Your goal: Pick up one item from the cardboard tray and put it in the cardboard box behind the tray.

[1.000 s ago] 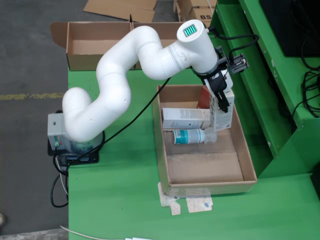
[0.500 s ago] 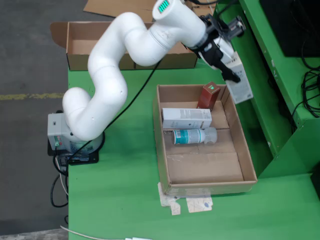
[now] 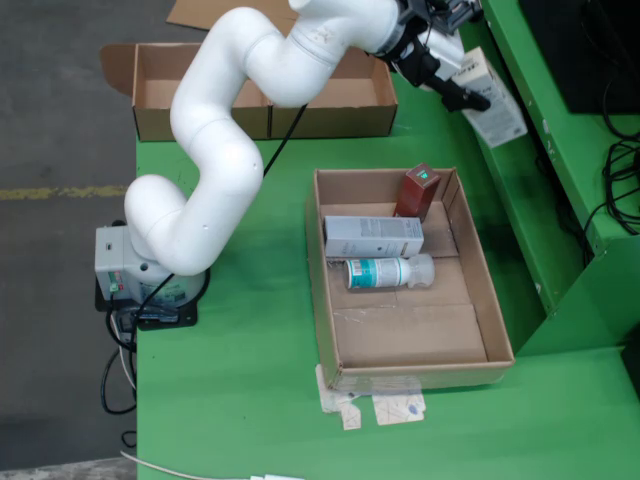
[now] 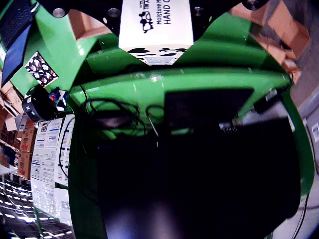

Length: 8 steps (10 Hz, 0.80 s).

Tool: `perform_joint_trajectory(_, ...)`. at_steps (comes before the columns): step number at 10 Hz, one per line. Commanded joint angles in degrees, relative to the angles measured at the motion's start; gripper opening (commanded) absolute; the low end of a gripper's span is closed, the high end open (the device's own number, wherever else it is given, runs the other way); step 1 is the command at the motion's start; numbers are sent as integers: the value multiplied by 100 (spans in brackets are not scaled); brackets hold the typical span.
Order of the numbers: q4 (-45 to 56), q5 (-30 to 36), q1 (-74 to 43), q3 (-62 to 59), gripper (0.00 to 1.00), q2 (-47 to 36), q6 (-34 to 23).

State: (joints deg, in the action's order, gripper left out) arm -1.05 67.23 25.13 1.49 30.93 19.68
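My gripper (image 3: 470, 85) is shut on a white hand-cream box (image 3: 492, 98) and holds it in the air at the upper right of the fixed view, to the right of the cardboard box (image 3: 345, 105) at the table's back. In the gripper view the white box (image 4: 155, 30) fills the top centre between the jaws. The cardboard tray (image 3: 495, 300) lies in the middle of the green table. In it are a dark red box (image 3: 417, 190), a white and grey carton (image 3: 372, 236) and a teal-labelled bottle (image 3: 388, 271) lying on its side.
A raised green shelf (image 3: 560, 130) runs along the right with cables (image 3: 620, 180) and a dark monitor (image 4: 199, 169) beyond it. The arm's base (image 3: 145, 280) sits at the table's left edge. Paper scraps (image 3: 380, 405) lie in front of the tray.
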Motion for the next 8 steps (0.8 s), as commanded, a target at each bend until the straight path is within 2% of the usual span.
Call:
perform_joint_trajectory(1,-777,-1111,3288,-149,0,309,386)
perform_joint_trajectory(2,-2807,-1276,4225,-149,0,1217,27)
perform_joint_trajectory(3,-2824,-1265,5025,-149,0,1572,671)
perform_joint_trajectory(4,-2827,-1264,5567,-149,0,2071,591)
perform_joint_trajectory(5,-2827,-1264,5740,-149,0,2128,-472)
perform_joint_trajectory(6,-2827,-1264,6453,-149,0,2363,-687)
perform_joint_trajectory(8,-2827,-1264,6395,-149,0,2406,-636)
